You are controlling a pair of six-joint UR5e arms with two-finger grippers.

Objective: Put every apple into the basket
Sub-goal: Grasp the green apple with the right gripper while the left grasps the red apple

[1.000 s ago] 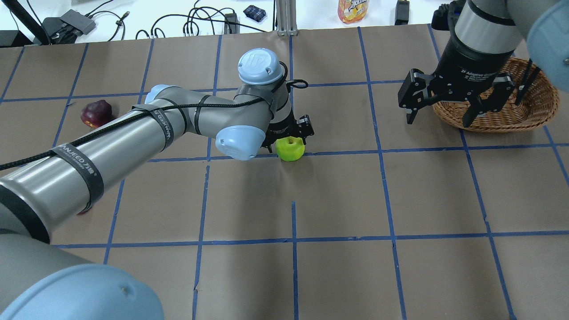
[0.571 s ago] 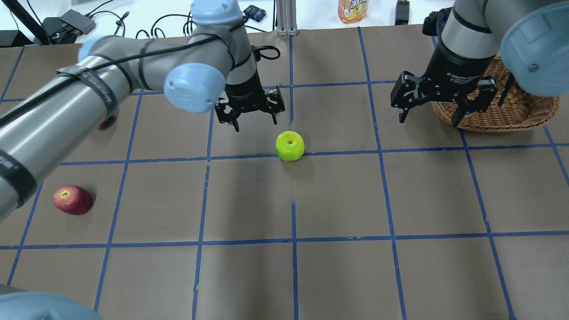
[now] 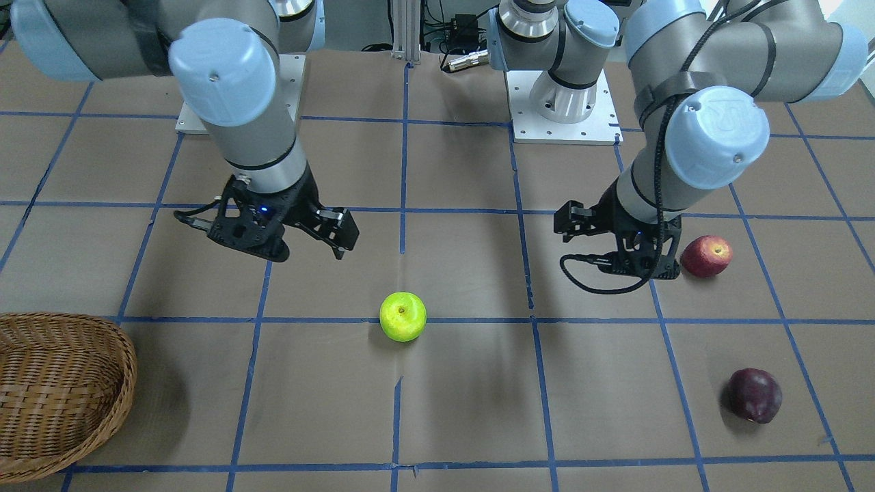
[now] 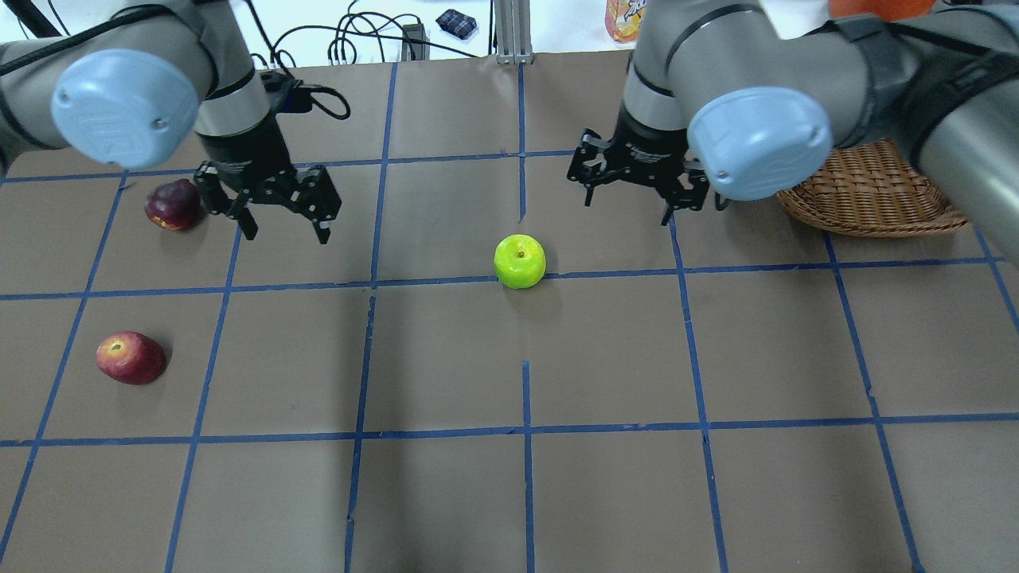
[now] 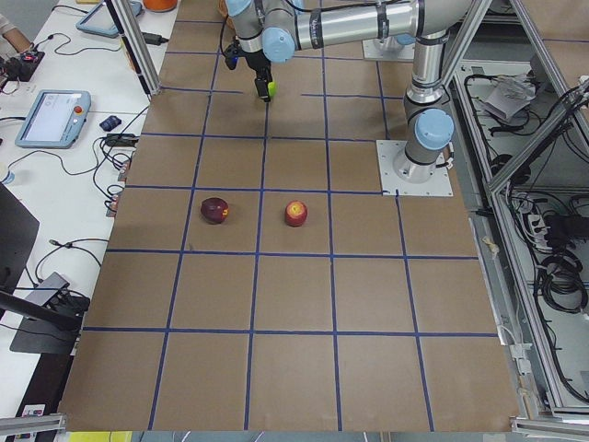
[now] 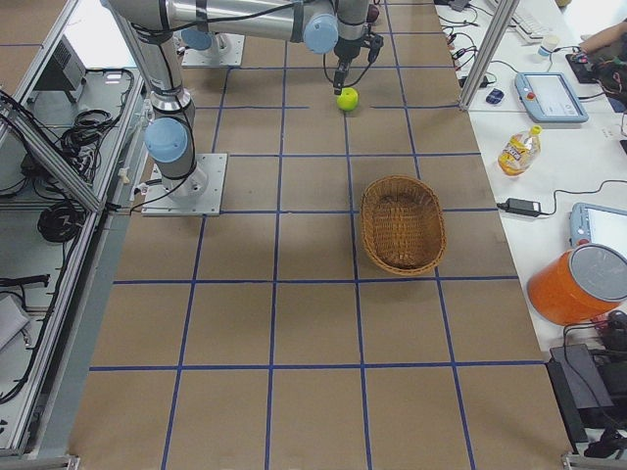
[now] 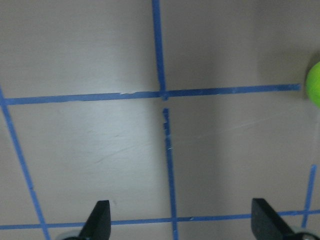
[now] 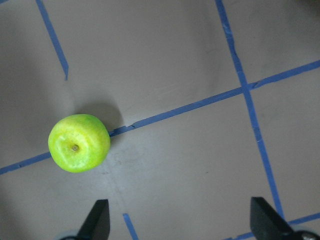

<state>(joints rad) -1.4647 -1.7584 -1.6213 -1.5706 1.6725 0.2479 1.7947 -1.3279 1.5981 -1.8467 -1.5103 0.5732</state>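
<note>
The apples are three round, smooth-skinned fruits, and all three lie on the table outside the basket. The bright yellow-green apple (image 4: pixel 520 261) sits stem-up near the table's centre, on a blue tape line. The red apple with the yellowish stem dimple (image 4: pixel 131 358) lies at the near left. The dark maroon-purple apple (image 4: pixel 173 204) lies at the far left, well apart from the red one.

The shallow oval basket (image 4: pixel 868 195) is of light brown woven wicker. It stands at the far right, partly hidden behind the right arm in the overhead view.

The table (image 4: pixel 605 358) is covered with matte brown paper divided into squares by blue tape (image 4: pixel 527 432).

The left gripper (image 4: pixel 285 231) hangs above the table with its two black fingers spread wide and nothing between them. The maroon-purple apple lies well off to its left. The yellow-green apple lies well to its right and shows only as a sliver at the right edge of the left wrist view.

The right gripper (image 4: pixel 626 208) is likewise released, its fingers apart and empty, and hangs between the yellow-green apple and the basket. The yellow-green apple lies to its left and on its near side, not touching either finger. In the right wrist view it sits left of centre, clear of the fingertips (image 8: pixel 98 220).
</note>
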